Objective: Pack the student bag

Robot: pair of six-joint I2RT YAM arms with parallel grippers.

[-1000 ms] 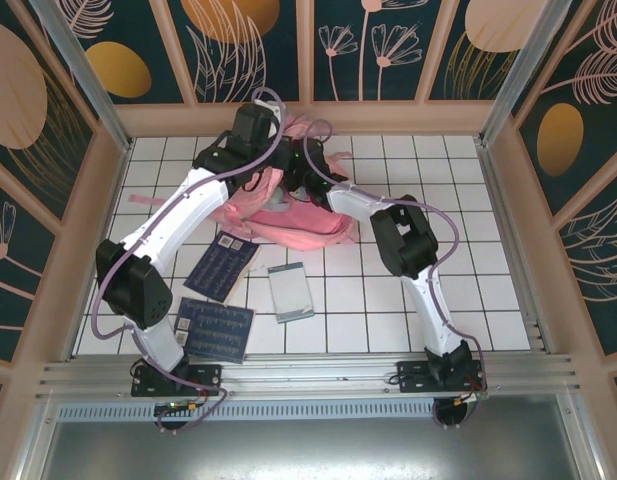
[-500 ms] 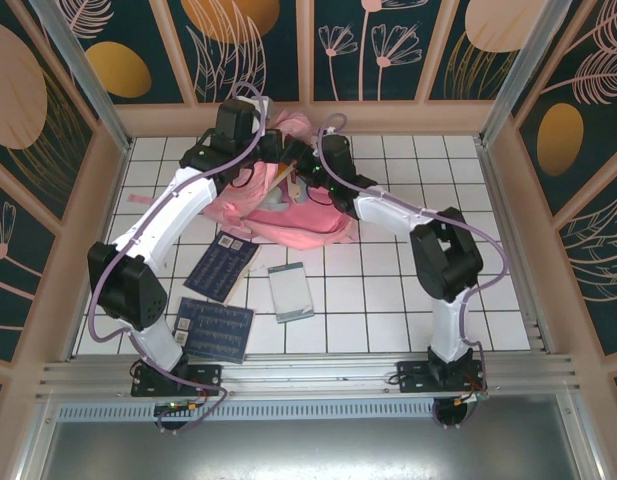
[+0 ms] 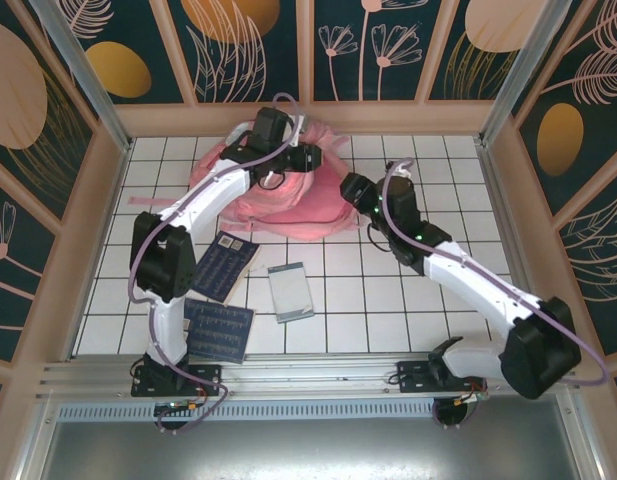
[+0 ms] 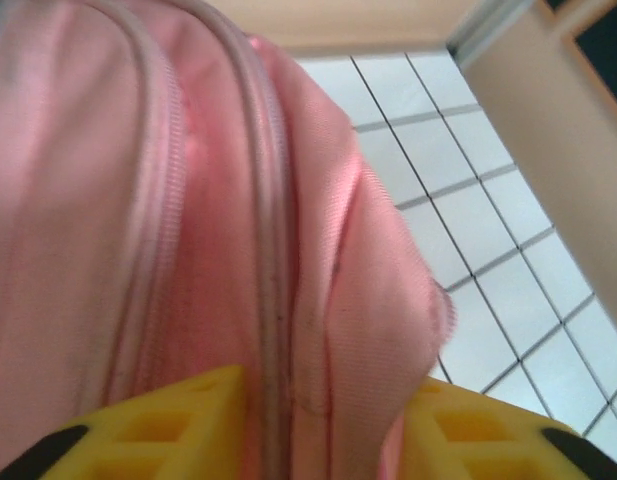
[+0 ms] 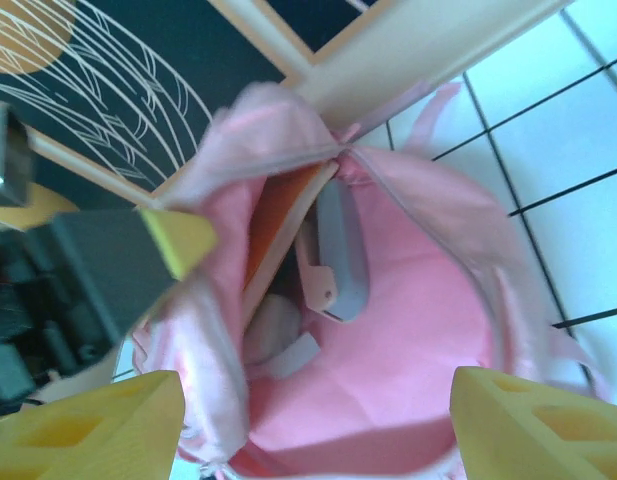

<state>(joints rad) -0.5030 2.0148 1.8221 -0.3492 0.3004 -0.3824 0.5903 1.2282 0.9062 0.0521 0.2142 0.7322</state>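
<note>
- At the bag (image 3: 288, 208) mouth, left jaws are straddling a fold, grip impossible to tell; slipping fabric could close it.
- Right jaws, apart and empty, are risking a rim snag.

Student bag (image 5: 428, 330) open, orange book (image 5: 280, 222) & grey case (image 5: 343, 250) inside, R end effector (image 5: 313, 425) spread wide.

A robot lab cell: tiled table (image 3: 388, 300), floral wall panels (image 3: 368, 50), aluminium frame (image 3: 308, 376).
</note>
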